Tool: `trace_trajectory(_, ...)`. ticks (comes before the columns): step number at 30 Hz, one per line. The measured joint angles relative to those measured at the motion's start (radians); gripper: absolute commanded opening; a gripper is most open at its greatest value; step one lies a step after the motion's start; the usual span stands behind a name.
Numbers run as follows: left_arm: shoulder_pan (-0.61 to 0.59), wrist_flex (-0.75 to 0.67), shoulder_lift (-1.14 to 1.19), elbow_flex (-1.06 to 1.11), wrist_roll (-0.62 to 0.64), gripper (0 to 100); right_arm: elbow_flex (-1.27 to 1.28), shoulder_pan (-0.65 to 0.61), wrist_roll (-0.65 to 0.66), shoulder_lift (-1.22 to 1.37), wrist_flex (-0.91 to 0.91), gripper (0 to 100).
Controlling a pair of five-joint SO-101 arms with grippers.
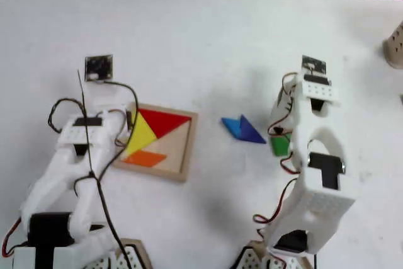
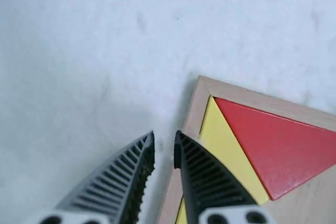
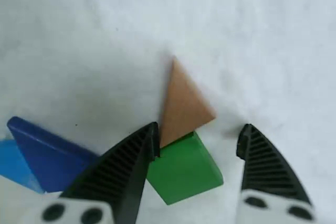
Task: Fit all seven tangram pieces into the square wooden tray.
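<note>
The square wooden tray (image 1: 183, 155) lies left of centre and holds a red triangle (image 1: 165, 121), a yellow triangle (image 1: 141, 135) and an orange piece (image 1: 145, 159). My left gripper (image 2: 164, 142) hangs over the tray's (image 2: 195, 109) outer corner beside the yellow triangle (image 2: 226, 148) and the red triangle (image 2: 278, 150); its fingers are nearly together with nothing between them. My right gripper (image 3: 199, 135) is open around a green square (image 3: 184, 167), with a tan triangle (image 3: 182, 103) touching it just beyond. A dark blue piece (image 3: 47, 153) and a light blue piece (image 3: 13, 163) lie beside it, also seen as blue pieces (image 1: 242, 129).
Two small dark camera boards are mounted on the arms above the white table. A perforated tan cone (image 1: 395, 45) stands at the right edge. Loose cables (image 1: 94, 155) run along the left arm. Open table lies between tray and blue pieces.
</note>
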Motion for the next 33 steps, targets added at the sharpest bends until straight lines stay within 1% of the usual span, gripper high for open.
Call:
trace_trajectory(2, 0.0, 0.0, 0.0, 0.0, 0.0, 8, 0.006, 0.0, -0.034, -0.002, -0.025, 24.0)
trace_trajectory(7, 0.0, 0.0, 0.0, 0.0, 0.0, 8, 0.008, 0.008, -0.068, 0.003, -0.077, 14.9)
trace_trajectory(12, 0.0, 0.0, 0.0, 0.0, 0.0, 8, -0.032, 0.012, -0.058, 0.043, -0.068, 14.9)
trace_trajectory(33, 0.0, 0.0, 0.003, 0.0, 0.0, 8, -0.054, 0.035, -0.037, 0.048, -0.037, 14.9)
